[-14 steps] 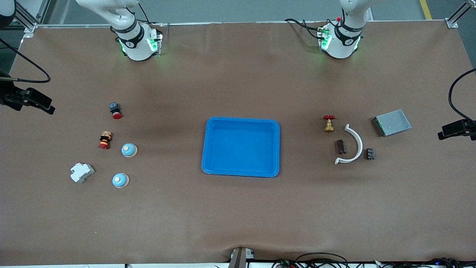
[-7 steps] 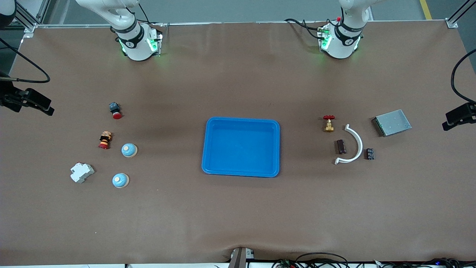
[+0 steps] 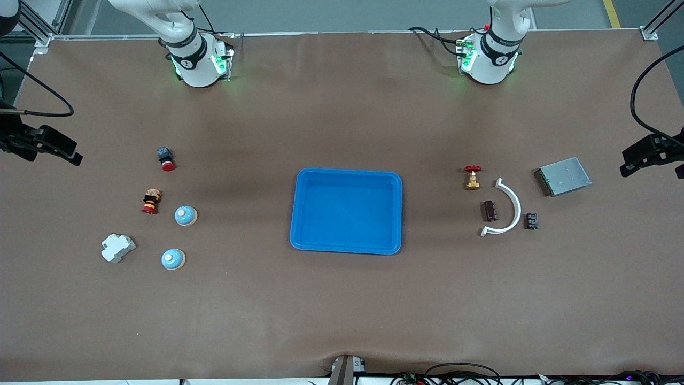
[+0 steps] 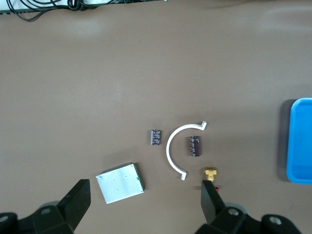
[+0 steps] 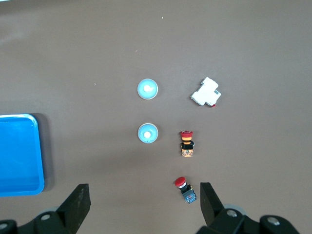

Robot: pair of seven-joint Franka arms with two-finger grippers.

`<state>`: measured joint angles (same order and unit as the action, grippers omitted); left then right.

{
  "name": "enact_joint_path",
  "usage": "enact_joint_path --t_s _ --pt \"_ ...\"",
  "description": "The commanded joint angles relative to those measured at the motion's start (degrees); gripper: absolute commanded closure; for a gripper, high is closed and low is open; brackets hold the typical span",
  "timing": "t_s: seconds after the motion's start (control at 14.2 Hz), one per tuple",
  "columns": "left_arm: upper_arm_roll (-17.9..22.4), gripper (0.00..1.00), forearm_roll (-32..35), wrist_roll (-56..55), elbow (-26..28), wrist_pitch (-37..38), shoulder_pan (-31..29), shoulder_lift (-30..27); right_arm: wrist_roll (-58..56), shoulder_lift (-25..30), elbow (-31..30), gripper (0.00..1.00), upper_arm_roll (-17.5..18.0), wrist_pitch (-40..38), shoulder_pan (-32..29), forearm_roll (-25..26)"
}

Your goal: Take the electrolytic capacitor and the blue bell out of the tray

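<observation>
Since tray (image 3: pixel 346 211) sits empty mid-bench, task looks done already: nothing left inside, both target kinds out on the bench (image 3: pixel 342 310). Two blue bells, one (image 3: pixel 186 215) farther from front camera, other (image 3: pixel 173 259) nearer, both toward right arm's end, well apart from tray. Two capacitors toward left arm's end: one (image 3: pixel 490 210) inside the curve of the white arc (image 3: pixel 506 207), second (image 3: pixel 531 221) just outside it; can't tell which of either pair came out of the tray. Counts for the rest: one white arc, one brass valve (image 3: pixel 472 177) with red handle, one grey metal box (image 3: pixel 564 176), two red-capped buttons (image 3: pixel 165 158) (image 3: pixel 151 201), one white breaker block (image 3: pixel 117 248), one tray. Left tool (image 3: pixel 649 154) at bench edge by left arm's end, up high over box and arc area per left wrist view, fingers (image 4: pixel 75 204) spread wide, holding nothing. Right tool (image 3: pixel 40 144) at opposite bench edge, over the buttons and bells per right wrist view, fingers (image 5: pixel 78 204) spread wide too, empty. Judging from this, right arm parked or waiting, left arm still rising, no further pick needed unless recheck wanted.
</observation>
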<state>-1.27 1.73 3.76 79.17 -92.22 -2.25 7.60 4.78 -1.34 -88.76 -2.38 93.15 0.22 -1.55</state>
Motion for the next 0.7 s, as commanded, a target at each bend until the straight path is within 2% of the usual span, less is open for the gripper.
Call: enact_joint_path --t_s 0.0,0.07,0.21,0.28,0.63 --pt "1.09 0.00 -2.95 -2.44 3.70 -0.94 1.10 -3.81 -0.03 1.78 -1.59 0.00 -0.17 0.36 0.13 -0.83" --pt "2.14 0.00 -3.40 -2.97 5.10 -1.29 2.67 -4.60 -0.04 1.78 -1.77 0.00 -0.17 0.36 0.13 -0.83" --pt "9.23 0.00 -3.49 -3.15 8.18 -1.91 9.59 -7.23 0.05 1.69 -1.77 0.00 -0.17 0.45 0.13 -0.83" --pt "10.75 0.00 -3.67 -3.23 8.45 -1.91 10.76 -7.59 0.05 1.69 -1.85 0.00 -0.17 0.45 0.22 -0.83" --pt "10.59 0.00 -3.32 -5.61 9.60 -1.74 11.04 -8.91 0.14 1.60 -1.85 0.00 -0.17 0.36 0.22 -0.83"
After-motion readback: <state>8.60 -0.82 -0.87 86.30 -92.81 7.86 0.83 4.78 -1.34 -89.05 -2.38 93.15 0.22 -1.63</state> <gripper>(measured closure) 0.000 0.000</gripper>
